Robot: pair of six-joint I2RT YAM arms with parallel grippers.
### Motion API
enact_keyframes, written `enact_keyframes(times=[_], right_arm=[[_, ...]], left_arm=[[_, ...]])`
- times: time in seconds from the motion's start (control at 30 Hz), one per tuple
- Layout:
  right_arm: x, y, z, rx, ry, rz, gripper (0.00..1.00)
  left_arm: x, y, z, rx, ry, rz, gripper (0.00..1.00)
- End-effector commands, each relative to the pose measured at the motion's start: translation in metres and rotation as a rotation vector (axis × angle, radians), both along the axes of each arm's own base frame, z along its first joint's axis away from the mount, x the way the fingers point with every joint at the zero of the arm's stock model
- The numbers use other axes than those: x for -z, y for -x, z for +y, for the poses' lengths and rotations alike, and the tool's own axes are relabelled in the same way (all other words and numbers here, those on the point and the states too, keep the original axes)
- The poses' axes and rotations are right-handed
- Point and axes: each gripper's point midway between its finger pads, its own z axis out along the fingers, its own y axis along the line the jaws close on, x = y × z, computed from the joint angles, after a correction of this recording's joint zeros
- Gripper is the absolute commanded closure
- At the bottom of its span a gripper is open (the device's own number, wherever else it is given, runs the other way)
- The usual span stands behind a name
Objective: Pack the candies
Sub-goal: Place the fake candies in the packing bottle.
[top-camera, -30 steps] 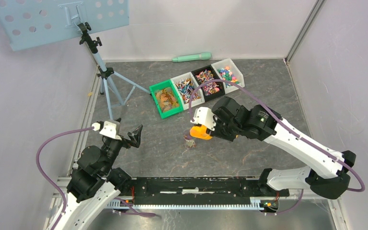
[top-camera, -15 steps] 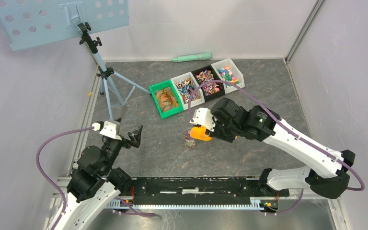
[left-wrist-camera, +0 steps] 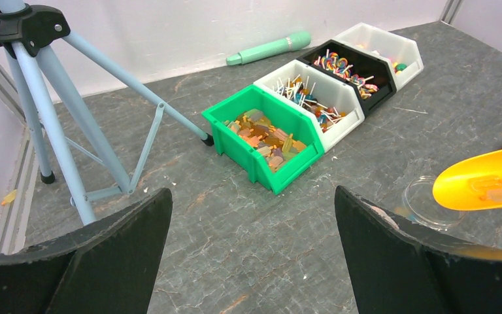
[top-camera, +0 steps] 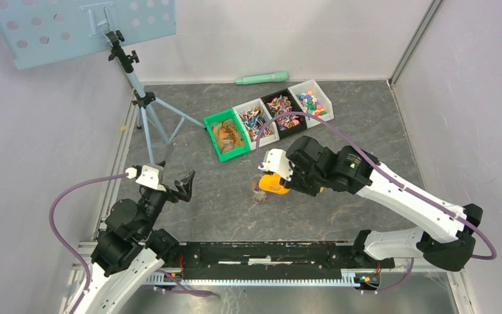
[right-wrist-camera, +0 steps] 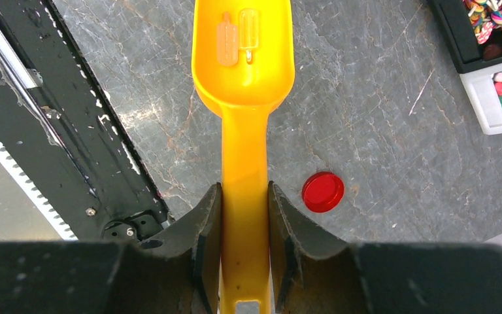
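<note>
Candies fill a row of bins at the back: golden-brown ones in the green bin (top-camera: 227, 139) (left-wrist-camera: 266, 139), mixed colours in the white bin (top-camera: 255, 122), the black bin (top-camera: 281, 110) and the far white bin (top-camera: 311, 99). My right gripper (right-wrist-camera: 244, 196) (top-camera: 286, 175) is shut on the handle of the yellow scoop (right-wrist-camera: 243, 78) (top-camera: 272, 184). Two golden-brown candies (right-wrist-camera: 238, 36) (left-wrist-camera: 490, 190) lie in its bowl. The scoop hangs just above a clear round dish (left-wrist-camera: 423, 201) (top-camera: 256, 188) on the table. My left gripper (left-wrist-camera: 251, 193) (top-camera: 173, 184) is open, held over bare table at the near left.
A red round lid (right-wrist-camera: 323, 191) lies on the table right of the scoop handle. A blue tripod (top-camera: 145, 104) (left-wrist-camera: 52, 111) stands at the back left. A mint-green cylinder (top-camera: 261, 78) lies by the back wall. The black base rail (top-camera: 268, 255) runs along the near edge.
The right arm has barely moved, with the scoop still over the clear dish. The left arm has not moved.
</note>
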Motion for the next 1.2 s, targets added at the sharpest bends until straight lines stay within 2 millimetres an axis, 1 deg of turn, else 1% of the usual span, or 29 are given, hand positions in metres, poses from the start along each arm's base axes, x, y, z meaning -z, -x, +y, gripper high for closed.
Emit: enact_keyframes(times=[0.0,0.37,0.6,0.67,0.8,0.9,0.93,1.0,1.07,1.1,1.17], right_arm=[[-0.021,-0.005,0.005,0.026,-0.049,-0.044,1.00],[-0.024,-0.005,0.006,0.022,-0.048,-0.045,1.00],[-0.045,-0.006,0.006,0.026,-0.084,-0.074,1.00],[-0.050,-0.006,0.006,0.027,-0.101,-0.080,1.00],[-0.066,-0.003,0.016,-0.021,-0.201,-0.115,1.00],[-0.072,0.000,0.025,-0.150,-0.275,-0.188,1.00],[-0.073,-0.002,0.029,-0.182,-0.303,-0.233,1.00],[-0.080,-0.004,0.032,-0.225,-0.367,-0.310,1.00],[-0.090,-0.001,0.041,-0.264,-0.467,-0.364,1.00],[-0.093,0.001,0.045,-0.281,-0.512,-0.382,1.00],[-0.099,0.005,0.053,-0.315,-0.588,-0.413,1.00]], left_arm=[[-0.007,-0.001,0.001,0.005,-0.022,-0.045,0.00],[-0.007,-0.001,0.001,0.004,-0.022,-0.045,0.00],[-0.006,-0.002,0.001,-0.001,-0.014,-0.040,0.00],[-0.007,-0.002,-0.002,0.008,0.011,-0.034,0.00],[-0.014,0.003,-0.024,0.115,0.080,-0.019,0.00],[-0.025,0.008,-0.040,0.193,0.143,-0.007,0.00],[-0.031,0.010,-0.043,0.206,0.195,0.014,0.00],[-0.039,0.016,-0.057,0.272,0.265,0.067,0.01],[-0.046,0.019,-0.069,0.310,0.352,0.145,0.05],[-0.047,0.023,-0.078,0.355,0.371,0.187,0.06],[-0.054,0.027,-0.089,0.395,0.417,0.256,0.08]])
